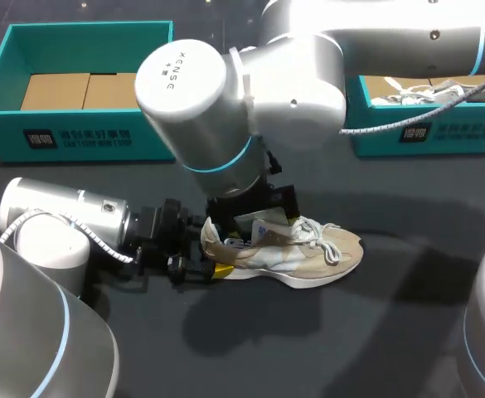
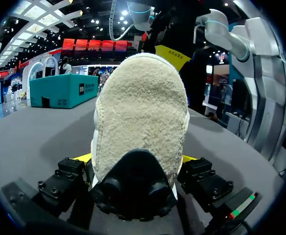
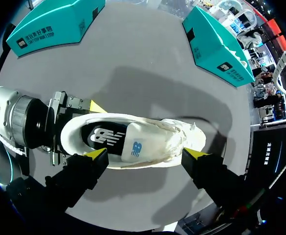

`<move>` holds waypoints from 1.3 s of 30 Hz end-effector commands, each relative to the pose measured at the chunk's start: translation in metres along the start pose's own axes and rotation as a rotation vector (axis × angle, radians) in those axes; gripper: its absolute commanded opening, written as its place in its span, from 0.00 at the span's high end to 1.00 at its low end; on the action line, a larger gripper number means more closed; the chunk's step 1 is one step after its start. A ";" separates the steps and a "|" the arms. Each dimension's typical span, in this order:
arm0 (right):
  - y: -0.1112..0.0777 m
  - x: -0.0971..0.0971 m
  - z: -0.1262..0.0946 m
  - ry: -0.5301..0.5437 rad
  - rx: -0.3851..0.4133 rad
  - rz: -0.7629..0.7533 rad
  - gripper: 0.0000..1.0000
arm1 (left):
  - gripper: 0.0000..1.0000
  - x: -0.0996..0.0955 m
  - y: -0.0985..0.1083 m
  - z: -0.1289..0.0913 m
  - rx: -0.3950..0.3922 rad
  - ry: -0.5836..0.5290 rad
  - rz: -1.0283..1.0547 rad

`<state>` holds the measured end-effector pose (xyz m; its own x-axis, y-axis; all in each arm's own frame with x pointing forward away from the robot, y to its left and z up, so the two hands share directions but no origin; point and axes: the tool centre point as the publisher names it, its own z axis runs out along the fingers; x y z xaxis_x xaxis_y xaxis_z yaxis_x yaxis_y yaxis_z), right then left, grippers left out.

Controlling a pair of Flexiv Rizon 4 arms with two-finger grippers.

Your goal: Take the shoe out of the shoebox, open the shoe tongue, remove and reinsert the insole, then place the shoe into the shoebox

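Note:
A beige and white shoe [image 1: 296, 253] lies on its sole on the dark table, toe to the right. Its black insole [image 3: 103, 137] shows in the opening, and the white tongue [image 3: 139, 144] is folded back toward the heel. My left gripper [image 1: 202, 269] comes in low from the left and is shut on the heel; the fuzzy heel [image 2: 140, 112] fills the space between its two yellow tips [image 2: 84, 157]. My right gripper [image 3: 146, 154] hangs open just above the shoe's opening, one finger toward the heel and the other toward the toe, touching nothing. The right arm's wrist [image 1: 217, 99] covers it from above.
A teal shoebox [image 1: 76, 133] holding cardboard stands at the back left. A second teal box [image 1: 429, 137] with another shoe [image 1: 429, 89] in it stands at the back right. Bare dark table lies in front of the shoe and to its right.

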<state>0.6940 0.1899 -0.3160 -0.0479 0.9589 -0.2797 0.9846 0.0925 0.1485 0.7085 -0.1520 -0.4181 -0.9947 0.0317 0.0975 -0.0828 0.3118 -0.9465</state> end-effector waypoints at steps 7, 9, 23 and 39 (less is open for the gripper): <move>0.000 0.005 0.014 -0.128 -0.006 0.355 0.00 | 1.00 -0.002 0.005 0.003 0.000 0.000 0.000; 0.000 0.005 0.017 -0.140 -0.003 0.373 0.00 | 1.00 -0.002 0.005 0.003 0.000 0.000 0.000; -0.003 -0.001 0.034 -0.173 -0.016 0.451 0.00 | 1.00 -0.002 0.005 0.003 0.000 0.000 0.000; -0.002 -0.021 0.042 -0.184 -0.010 0.499 0.25 | 1.00 -0.002 0.005 0.003 0.000 0.000 0.000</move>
<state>0.7062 0.1609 -0.3531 -0.0362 0.8947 -0.4452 0.9910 0.0896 0.0995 0.7085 -0.1521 -0.4180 -0.9947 0.0318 0.0975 -0.0828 0.3117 -0.9466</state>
